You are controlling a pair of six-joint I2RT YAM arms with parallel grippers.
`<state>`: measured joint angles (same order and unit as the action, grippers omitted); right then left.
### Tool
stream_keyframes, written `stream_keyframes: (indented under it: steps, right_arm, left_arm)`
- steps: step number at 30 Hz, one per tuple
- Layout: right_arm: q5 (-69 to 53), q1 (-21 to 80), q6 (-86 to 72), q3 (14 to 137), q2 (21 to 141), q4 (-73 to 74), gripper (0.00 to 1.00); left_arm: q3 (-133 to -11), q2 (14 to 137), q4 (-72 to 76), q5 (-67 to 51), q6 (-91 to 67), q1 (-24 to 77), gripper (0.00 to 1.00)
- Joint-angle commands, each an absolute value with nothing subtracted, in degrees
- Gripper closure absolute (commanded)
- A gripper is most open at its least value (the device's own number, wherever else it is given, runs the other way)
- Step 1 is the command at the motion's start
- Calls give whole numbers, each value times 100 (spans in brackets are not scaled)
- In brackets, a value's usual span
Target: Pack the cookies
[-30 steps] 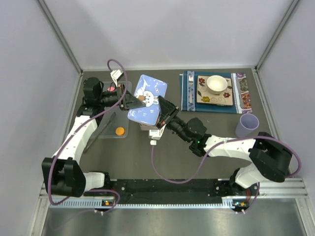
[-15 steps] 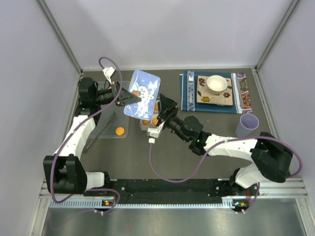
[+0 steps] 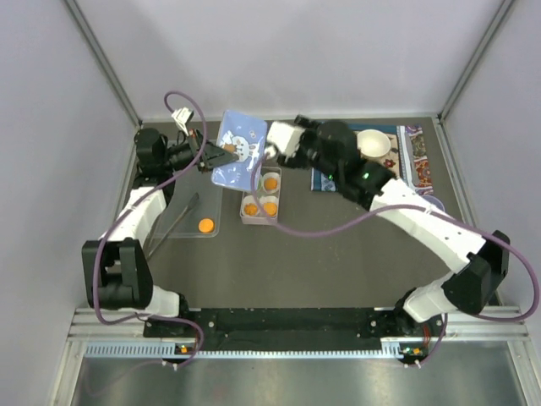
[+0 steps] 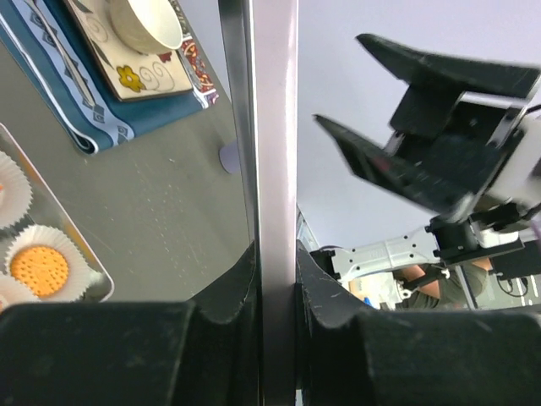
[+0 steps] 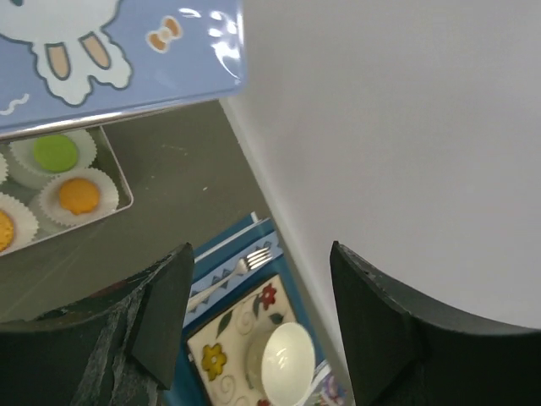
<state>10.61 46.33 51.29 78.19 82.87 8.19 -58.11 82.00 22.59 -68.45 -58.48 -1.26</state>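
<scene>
While the left gripper [image 4: 275, 258] pinches the tilted lid [image 3: 239, 145] by its edge, the right gripper [image 5: 260, 249] gapes empty.

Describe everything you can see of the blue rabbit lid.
The blue lid is a rounded rectangle, glossy like painted tin, printed with a white cartoon rabbit and a small bow. It hangs tilted above the far end of the open box. The left gripper is shut on its left edge. The open right gripper does not hold it.

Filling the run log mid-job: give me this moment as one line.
left gripper: shut on lid edge | lid: tilted over box | right gripper: open, empty | box: cookies inside | orange cookie: loose on tray
</scene>
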Motion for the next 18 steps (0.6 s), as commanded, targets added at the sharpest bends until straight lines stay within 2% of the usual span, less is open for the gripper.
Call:
stream_keyframes:
  steps: [1, 5, 9, 18]
  right_arm:
    - [-138, 4088, 2694, 8911, 8595, 3224, 34]
    - [-1446, 3517, 1488, 9360, 8877, 3559, 34]
    - [-2222, 3252, 731, 9159, 9035, 3350, 38]
    - [-3190, 3147, -728, 8236, 9527, 1698, 38]
  left_arm:
    - [-6003, 8498, 3330, -6601, -6134, -141, 100]
    - [-5792, 8998, 4233, -6434, -6555, -149, 100]
    - [-5695, 9482, 4928, -6469, -6934, -114, 100]
    - [-5950, 10695, 5835, -6521, -7531, 139, 100]
